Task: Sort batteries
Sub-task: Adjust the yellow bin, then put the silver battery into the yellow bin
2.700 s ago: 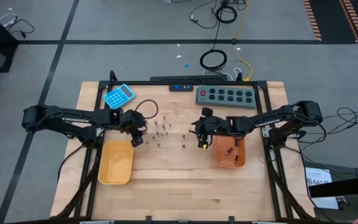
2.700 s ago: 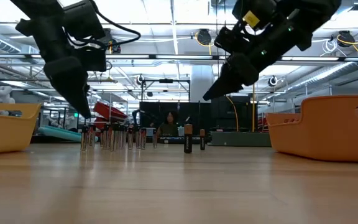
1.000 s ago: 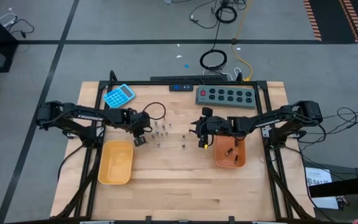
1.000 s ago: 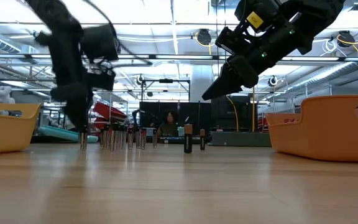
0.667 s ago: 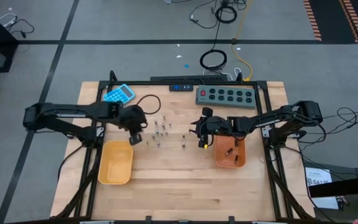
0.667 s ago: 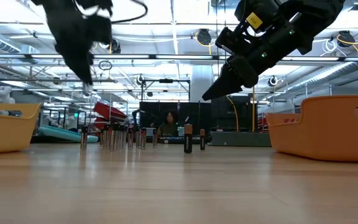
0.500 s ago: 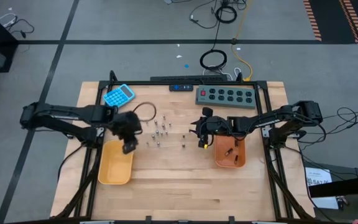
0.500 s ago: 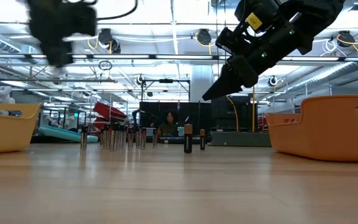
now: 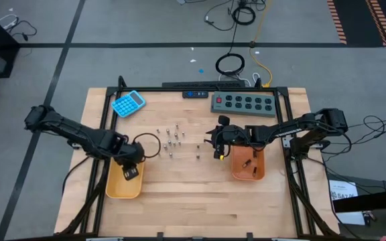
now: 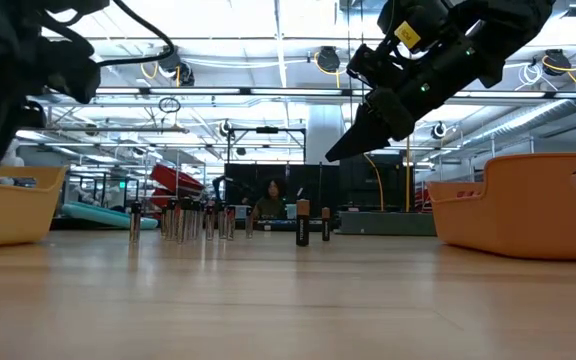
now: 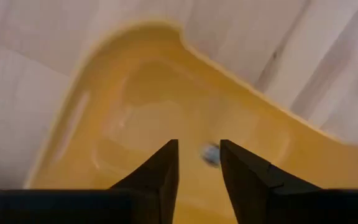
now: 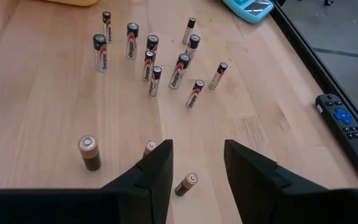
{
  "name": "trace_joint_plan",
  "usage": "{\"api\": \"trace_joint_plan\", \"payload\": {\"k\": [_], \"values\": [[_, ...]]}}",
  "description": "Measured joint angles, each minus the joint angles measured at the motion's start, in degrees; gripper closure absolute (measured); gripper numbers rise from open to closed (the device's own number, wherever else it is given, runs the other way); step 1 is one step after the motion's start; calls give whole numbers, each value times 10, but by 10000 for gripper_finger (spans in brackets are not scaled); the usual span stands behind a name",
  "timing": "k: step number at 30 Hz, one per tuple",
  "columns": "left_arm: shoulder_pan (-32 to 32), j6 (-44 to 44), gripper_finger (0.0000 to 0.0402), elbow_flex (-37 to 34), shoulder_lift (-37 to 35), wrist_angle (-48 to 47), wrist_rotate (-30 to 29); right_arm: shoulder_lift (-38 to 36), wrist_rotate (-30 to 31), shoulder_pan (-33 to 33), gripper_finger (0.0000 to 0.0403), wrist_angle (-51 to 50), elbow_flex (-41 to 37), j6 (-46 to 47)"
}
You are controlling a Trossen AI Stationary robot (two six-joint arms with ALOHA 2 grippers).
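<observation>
- Batteries (image 9: 173, 142) stand upright in a loose cluster near the middle of the wooden table (image 9: 193, 194), between the 2 trays; in the low view they show as a row of thin cells (image 10: 183, 222) with 2 darker ones (image 10: 302, 223) off to one side.
- In the right wrist view about 11 slim cells (image 12: 149, 59) stand together, and 3 more (image 12: 89, 152) stand apart from them, closer to the right arm's fingers.
- 1 small battery (image 11: 211, 155) shows inside the yellow tray (image 11: 135, 99), in the gap between the left arm's fingertips; whether it is touching them cannot be told.
- The left gripper (image 9: 131, 172) hangs over the yellow tray (image 9: 116, 189) at the table's left side, fingers (image 11: 160, 174) spread a little apart.
- At least 1 dark battery (image 9: 246, 163) lies in the orange tray (image 9: 260, 175) on the right side.
- The right gripper (image 9: 217, 151) hovers above the table just beside the orange tray, close to the 3 separate cells; its fingers (image 12: 157, 171) are spread with nothing between them.
- A blue calculator (image 9: 128, 102) lies near the table's far left corner.
- A grey power strip (image 9: 242, 103) lies along the far edge.
- A remote control (image 12: 347, 124) lies near the table edge in the right wrist view.
</observation>
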Motion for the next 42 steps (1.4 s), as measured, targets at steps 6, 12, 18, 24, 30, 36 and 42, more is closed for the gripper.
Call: {"api": "trace_joint_plan", "payload": {"k": [6,12,18,24,30,36,42], "values": [[0,0,232,0,0,1,22,0,0,0,268,-11,0,4],[16,28,249,-35,22,19,20,0,0,0,268,-11,0,3],[38,68,253,-64,64,26,-37,0,0,0,268,-12,0,0],[76,108,254,-63,101,25,-135,0,0,1,268,-11,0,0],[124,129,254,-63,130,22,-205,0,0,0,268,-12,0,0],[132,151,254,-32,130,-9,-134,0,0,0,268,-12,0,1],[132,158,253,69,117,-31,-156,0,0,0,268,-13,0,-1]]}}
